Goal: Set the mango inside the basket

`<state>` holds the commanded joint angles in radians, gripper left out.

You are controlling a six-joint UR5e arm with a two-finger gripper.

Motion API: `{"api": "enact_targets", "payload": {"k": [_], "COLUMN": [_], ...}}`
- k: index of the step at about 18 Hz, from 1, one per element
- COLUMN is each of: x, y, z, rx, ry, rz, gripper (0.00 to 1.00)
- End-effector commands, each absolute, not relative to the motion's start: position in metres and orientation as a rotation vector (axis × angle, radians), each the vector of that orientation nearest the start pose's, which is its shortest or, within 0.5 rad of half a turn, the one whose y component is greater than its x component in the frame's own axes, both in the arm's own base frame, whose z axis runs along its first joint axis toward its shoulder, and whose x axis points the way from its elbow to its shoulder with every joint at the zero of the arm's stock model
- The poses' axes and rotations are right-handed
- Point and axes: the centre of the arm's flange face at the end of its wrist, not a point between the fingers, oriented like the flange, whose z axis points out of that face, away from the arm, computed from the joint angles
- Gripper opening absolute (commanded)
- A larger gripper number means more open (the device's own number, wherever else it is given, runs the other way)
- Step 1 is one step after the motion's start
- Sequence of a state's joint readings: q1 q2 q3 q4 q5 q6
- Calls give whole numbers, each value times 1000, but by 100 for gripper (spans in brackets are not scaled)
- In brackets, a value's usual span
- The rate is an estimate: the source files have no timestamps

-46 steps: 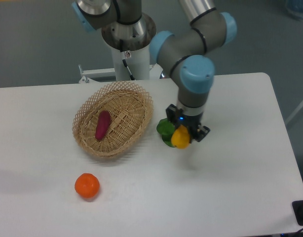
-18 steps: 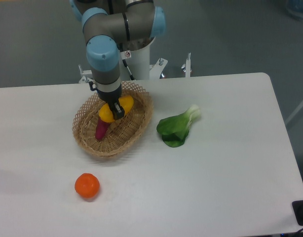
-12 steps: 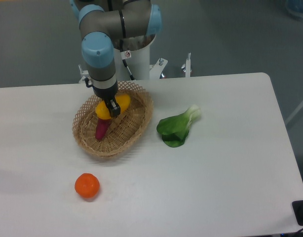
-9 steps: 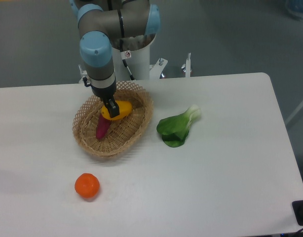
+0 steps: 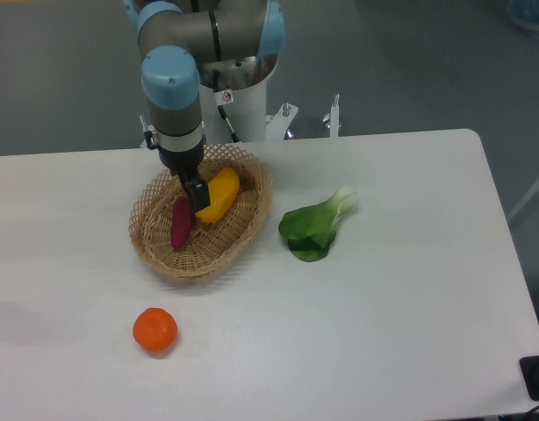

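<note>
Dropped from the grip since half a second ago, the mango (image 5: 217, 196) now lies in the basket (image 5: 249, 230).
It rests tilted beside the purple-red vegetable (image 5: 180, 224); the gripper (image 5: 196, 194) hangs just above them, fingers apparently parted. A tangerine (image 5: 155, 330) and bok choy (image 5: 317, 224) sit on the table (image 5: 410, 307).

Even bright light, soft shadows (slight blur).

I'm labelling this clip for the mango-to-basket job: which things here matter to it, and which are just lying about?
Part of the job:
mango, lying in the basket
basket
gripper, low over the basket beside the mango

Just lying about:
purple-red vegetable, also in the basket
tangerine
leafy green
</note>
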<state>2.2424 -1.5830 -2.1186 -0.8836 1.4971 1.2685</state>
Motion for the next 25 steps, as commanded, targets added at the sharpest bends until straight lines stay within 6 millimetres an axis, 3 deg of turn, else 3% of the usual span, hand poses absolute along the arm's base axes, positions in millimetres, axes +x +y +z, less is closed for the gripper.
{"api": "enact_targets", "payload": {"k": [3, 7, 10, 13, 15, 19, 22, 25], "x": [-224, -293, -345, -385, -413, -467, -500, -519], "y": [433, 460, 470, 460, 443, 416, 415, 418], "z": [294, 289, 302, 301, 303, 308, 315, 317], "rx": [-2911, -2942, -2966, -2992, -3009, -3043, -3068, -3076], "ry": [788, 758, 694, 617, 558, 600, 573, 560], "rz": [115, 140, 224, 241, 258, 184, 117, 94], "gripper": [100, 100, 100, 100, 100, 100, 100, 100]}}
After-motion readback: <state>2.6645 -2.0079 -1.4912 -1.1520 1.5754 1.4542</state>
